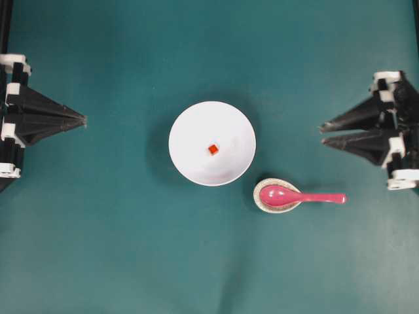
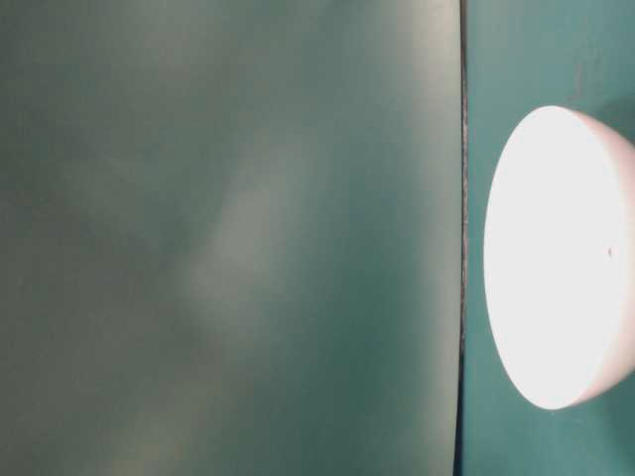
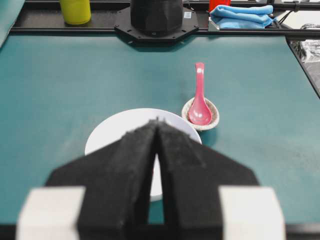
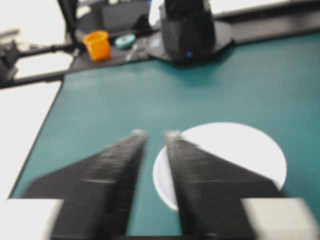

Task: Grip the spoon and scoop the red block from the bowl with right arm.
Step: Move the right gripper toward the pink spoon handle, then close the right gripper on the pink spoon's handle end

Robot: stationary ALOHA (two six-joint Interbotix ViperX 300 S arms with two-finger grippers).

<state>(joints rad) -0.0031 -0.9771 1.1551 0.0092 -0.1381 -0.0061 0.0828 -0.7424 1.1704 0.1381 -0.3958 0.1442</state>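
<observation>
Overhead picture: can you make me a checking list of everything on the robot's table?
Surface: teal mat, bare around the dishes.
Job's things: red block sits inside the white bowl; pink spoon lies with its scoop in a small speckled dish, handle pointing toward the right gripper.
Clutter: yellow-green cup and folded blue cloth beyond the mat's far edge in the left wrist view; orange cup in the right wrist view.
Grippers: left gripper shut, holding nothing; right gripper open, holding nothing, clear of the spoon.
Cables: nothing seen.
Surroundings: black frame rails edge the mat.
</observation>
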